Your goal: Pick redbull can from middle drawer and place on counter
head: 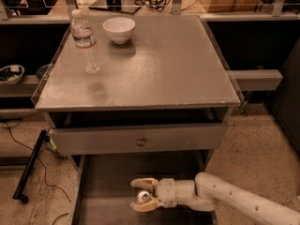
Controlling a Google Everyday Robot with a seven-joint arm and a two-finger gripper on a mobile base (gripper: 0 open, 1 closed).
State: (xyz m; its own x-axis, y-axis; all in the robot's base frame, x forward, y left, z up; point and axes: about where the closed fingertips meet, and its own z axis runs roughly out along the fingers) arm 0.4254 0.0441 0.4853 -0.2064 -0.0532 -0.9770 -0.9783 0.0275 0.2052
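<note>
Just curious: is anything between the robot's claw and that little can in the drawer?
Nothing, camera view: the gripper sits around the redbull can in the middle drawer.

Smooth white tubular arm entering from the lower right of the frame, rounded joint casing, chunky white segmented wrist section, gripper at bottom centre, two curved cream-yellow fingers with tan tips, spread apart

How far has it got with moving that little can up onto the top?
Done: the middle drawer is pulled out and the tool is inside it. Now: its open fingers straddle the redbull can, which stands on the drawer floor. Left: close, lift, set it on the counter.
</note>
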